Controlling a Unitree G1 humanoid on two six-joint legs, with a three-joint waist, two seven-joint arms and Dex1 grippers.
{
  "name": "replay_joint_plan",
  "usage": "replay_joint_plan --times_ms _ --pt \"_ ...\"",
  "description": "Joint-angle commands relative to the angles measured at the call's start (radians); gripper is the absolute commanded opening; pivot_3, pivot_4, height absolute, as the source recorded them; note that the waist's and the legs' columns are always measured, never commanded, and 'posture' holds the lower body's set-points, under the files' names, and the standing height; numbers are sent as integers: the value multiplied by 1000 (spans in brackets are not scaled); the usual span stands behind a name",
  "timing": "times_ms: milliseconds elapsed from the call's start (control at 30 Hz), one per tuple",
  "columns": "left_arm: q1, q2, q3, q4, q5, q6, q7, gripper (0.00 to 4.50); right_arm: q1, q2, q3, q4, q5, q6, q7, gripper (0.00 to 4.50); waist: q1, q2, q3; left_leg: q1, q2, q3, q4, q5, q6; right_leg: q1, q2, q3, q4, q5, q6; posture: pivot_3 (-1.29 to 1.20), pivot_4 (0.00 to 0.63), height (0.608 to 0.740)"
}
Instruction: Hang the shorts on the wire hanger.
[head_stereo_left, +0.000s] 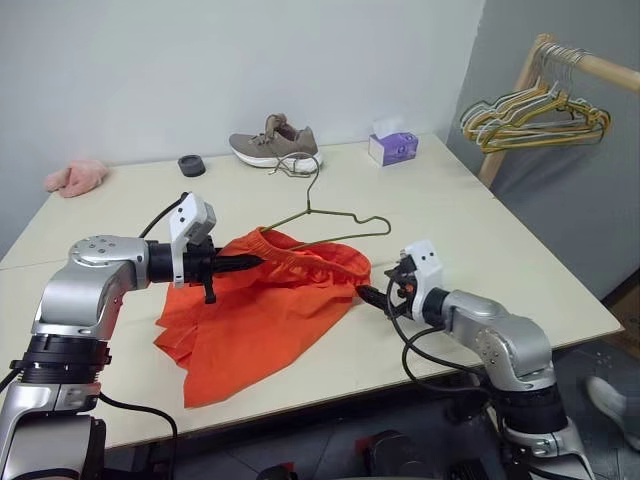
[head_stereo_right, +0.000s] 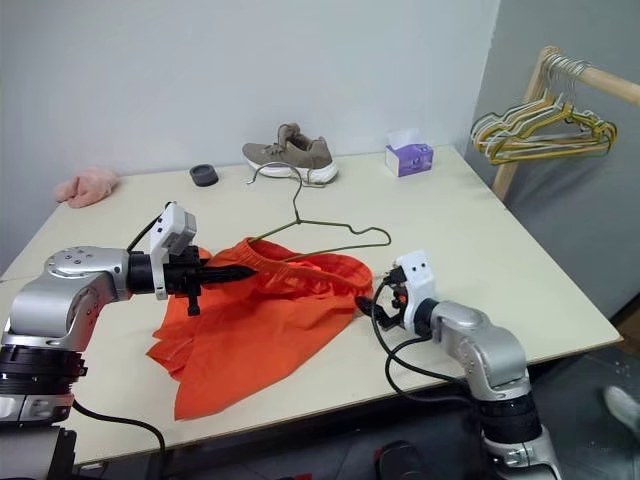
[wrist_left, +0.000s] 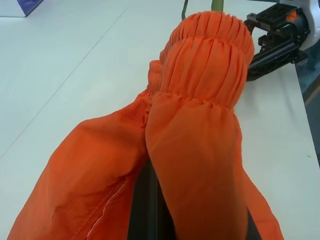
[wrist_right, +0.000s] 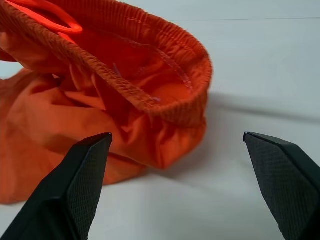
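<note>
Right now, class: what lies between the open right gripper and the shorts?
Only bare table. In the right wrist view, the right gripper faces the waistband of the shorts with nothing between.

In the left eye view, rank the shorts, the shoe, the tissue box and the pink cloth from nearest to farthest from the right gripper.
From the right gripper:
1. The shorts, right beside its open fingers, toward the robot's left.
2. The tissue box, at the table's far edge, roughly straight ahead.
3. The shoe, far edge, further left.
4. The pink cloth, at the far left corner.
</note>
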Motion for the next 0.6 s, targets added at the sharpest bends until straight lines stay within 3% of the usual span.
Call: replay_joint_plan --times_ms 33,433,600 --pt "-22 11 29 -21 -13 -11 0 0 -36 51 -13 47 -22 -46 -66 4481 0 0 0 0 0 0 0 0 0 0 0 0 0 0 0 -241 0 740" --pt "-20 3 28 -29 -15 -12 7 0 -125 130 1 252 29 -28 0 4481 -1 0 0 0 0 0 0 0 0 -1 0 0 0 0 0 -237 0 740" --pt "-9 2 36 -49 -30 5 11 0 -124 109 32 266 -5 -77 15 2871 0 0 0 -1 0 1 0 0 0 -1 0 0 0 0 0 -230 0 740"
